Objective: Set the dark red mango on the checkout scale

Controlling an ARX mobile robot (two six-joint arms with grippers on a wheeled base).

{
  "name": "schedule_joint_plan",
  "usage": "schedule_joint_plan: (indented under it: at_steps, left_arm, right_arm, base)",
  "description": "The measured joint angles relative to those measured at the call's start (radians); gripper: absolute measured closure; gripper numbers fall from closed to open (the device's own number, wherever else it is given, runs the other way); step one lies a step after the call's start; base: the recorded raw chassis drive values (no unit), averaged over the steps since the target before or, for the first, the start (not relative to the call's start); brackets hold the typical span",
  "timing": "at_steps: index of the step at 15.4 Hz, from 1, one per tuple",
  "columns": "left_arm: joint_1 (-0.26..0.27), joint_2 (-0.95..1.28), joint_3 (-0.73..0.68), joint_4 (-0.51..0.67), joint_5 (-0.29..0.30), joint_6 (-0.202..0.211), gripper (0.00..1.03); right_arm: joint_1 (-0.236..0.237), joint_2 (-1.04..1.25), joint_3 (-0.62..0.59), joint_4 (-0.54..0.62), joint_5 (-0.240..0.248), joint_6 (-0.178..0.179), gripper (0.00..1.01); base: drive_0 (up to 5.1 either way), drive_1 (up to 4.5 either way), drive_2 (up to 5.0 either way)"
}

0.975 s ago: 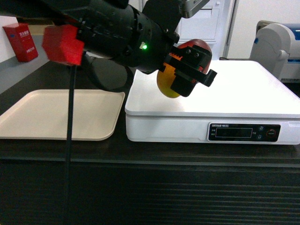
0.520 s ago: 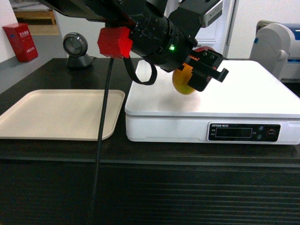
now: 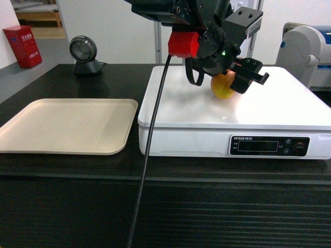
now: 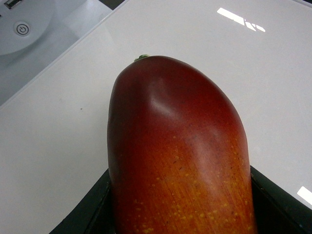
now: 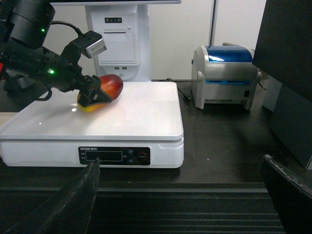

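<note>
The dark red mango, red at one end and orange-yellow at the other, is held just over the back middle of the white scale. My left gripper is shut on it. In the left wrist view the mango fills the frame between both black fingers, with the platform close below. I cannot tell whether the fruit touches the platform. The right wrist view shows the mango from the front. My right gripper hangs open and empty before the checkout's ribbed front.
A beige tray lies left of the scale on the black counter. A round scanner and a red box stand at the back left. A label printer stands right of the scale. A black cable hangs from the left arm.
My left arm has carried the mango rightward and farther back over the scale, and lower toward the platform. The grip on the fruit has stayed the same.
</note>
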Motion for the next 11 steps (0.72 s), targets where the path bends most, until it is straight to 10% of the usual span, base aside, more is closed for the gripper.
schedule_joint_plan:
  at_steps: [4,11]
  left_arm:
    - [-0.003,0.002,0.006,0.000,0.003,0.002,0.04]
    - [-0.018,-0.118,-0.089,0.068,0.013,-0.057,0.05]
  right_arm:
    - [0.000,0.000,0.000,0.000,0.000,0.000,0.03]
    - [0.000,0.000,0.000,0.000,0.000,0.000,0.03]
  base:
    - [0.0,0.00,0.0]
    - [0.0,0.00,0.0]
